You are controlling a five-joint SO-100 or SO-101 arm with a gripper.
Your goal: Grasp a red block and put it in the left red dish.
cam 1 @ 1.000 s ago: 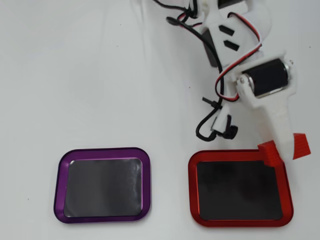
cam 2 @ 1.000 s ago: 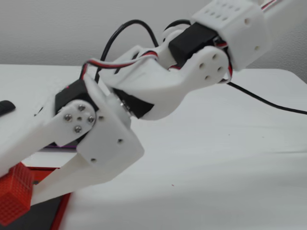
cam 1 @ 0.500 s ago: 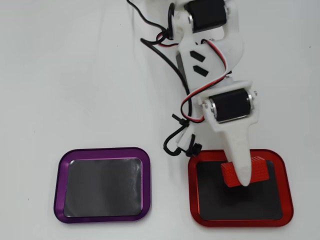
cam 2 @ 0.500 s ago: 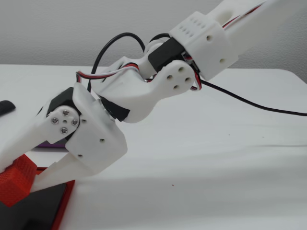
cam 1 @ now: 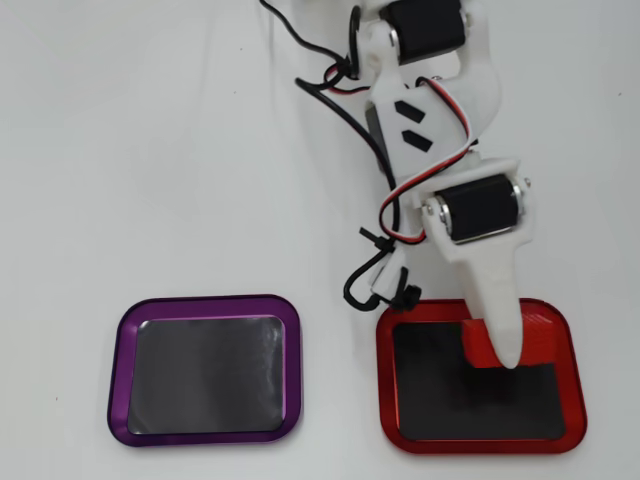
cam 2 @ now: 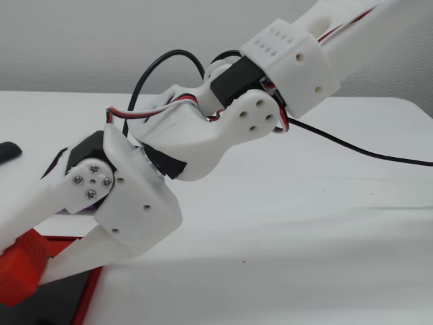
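Observation:
My gripper (cam 1: 503, 352) is shut on the red block (cam 1: 480, 345), a small bright red brick with a ridged face. It holds the block low over the back part of the red dish (cam 1: 480, 443), a shallow tray with a shiny red rim and a black floor. This dish is at the lower right in the overhead view and at the lower left in the fixed view (cam 2: 93, 290). In the fixed view the block (cam 2: 19, 271) sits between the two white fingers of my gripper (cam 2: 27, 261). I cannot tell whether the block touches the dish floor.
A purple-rimmed tray (cam 1: 205, 437) of the same shape lies to the left of the red dish in the overhead view. The white arm (cam 1: 440, 120) and its black cables (cam 1: 340, 110) reach down from the top. A black object (cam 2: 7, 152) shows at the left edge of the fixed view.

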